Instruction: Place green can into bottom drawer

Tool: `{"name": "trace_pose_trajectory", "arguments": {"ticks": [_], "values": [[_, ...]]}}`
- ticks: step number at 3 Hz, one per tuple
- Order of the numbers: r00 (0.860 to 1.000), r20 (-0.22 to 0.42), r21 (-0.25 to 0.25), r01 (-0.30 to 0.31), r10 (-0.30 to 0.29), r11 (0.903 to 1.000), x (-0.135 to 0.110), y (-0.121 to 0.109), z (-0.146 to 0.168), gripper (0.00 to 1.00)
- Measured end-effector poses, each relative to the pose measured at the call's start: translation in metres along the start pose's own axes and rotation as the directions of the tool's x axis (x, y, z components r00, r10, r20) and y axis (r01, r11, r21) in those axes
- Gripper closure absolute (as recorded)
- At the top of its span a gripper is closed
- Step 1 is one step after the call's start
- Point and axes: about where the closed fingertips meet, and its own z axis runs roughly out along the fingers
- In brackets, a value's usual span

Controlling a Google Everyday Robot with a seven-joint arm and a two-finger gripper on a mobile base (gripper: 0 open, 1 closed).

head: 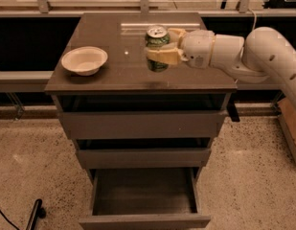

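High front view, tool (160, 46) over cabinet (107, 78)

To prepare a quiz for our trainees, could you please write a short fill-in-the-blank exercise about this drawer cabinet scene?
1. The end effector, over the cabinet top, is closed on the green can, which is held ____.
2. The cream bowl sits on the picture's ____ side of the green can.
3. The bottom drawer is pulled ____.

Missing words: upright; left; open.
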Motion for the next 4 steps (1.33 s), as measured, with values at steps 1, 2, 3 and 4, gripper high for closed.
{"name": "trace_pose_trajectory", "arguments": {"ticks": [1,2,3,4], "values": [[0.998,-0.056,0.036,-0.039,0.041,0.9986,-0.022,0.041,-0.052,1.0],[0.984,-0.11,0.009,-0.139,0.139,0.9903,0.011,0.106,-0.094,1.0],[0.967,-0.155,0.007,-0.206,0.204,0.9786,0.047,0.138,-0.11,1.0],[0.966,-0.155,0.007,-0.206,0.204,0.9786,0.047,0.138,-0.11,1.0]]}}
